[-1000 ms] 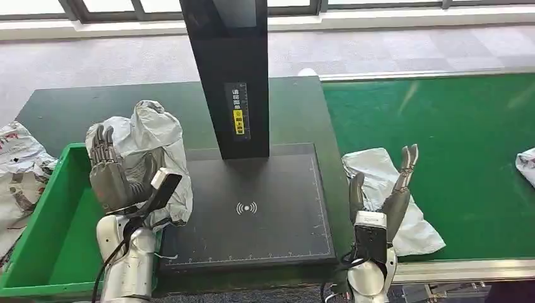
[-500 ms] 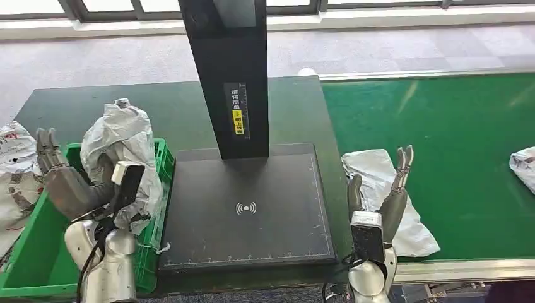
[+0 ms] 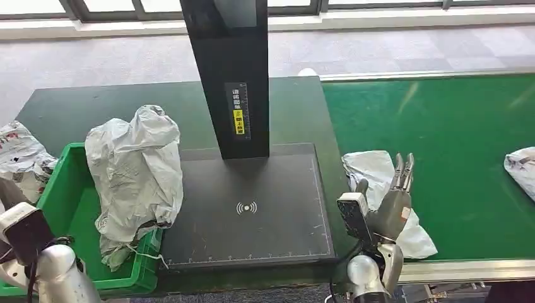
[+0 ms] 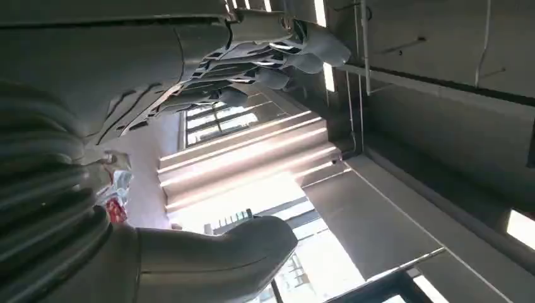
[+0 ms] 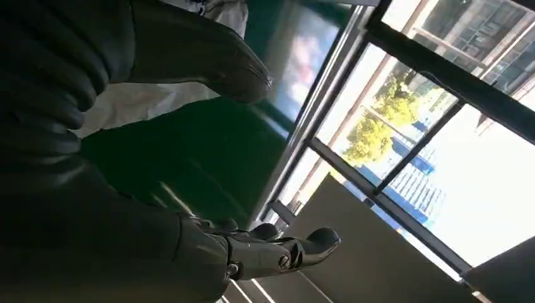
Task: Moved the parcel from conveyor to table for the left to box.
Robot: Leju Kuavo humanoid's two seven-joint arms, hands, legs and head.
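Left hand (image 4: 252, 57) withdrawn from bag (image 3: 135, 177), fingers spread, nothing held | bag draped over bin (image 3: 60, 208) rim, possibly not fully inside | right hand (image 3: 388, 202) spread beside next bag (image 3: 378, 173) on conveyor (image 3: 454, 139), ungrasped

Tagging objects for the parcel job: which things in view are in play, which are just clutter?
In play:
- grey parcel draped over green bin rim
- white parcel on conveyor
- right hand, open by it
- left hand, open

Clutter:
- scanner stand
- bags beside bin
- parcel further along the belt
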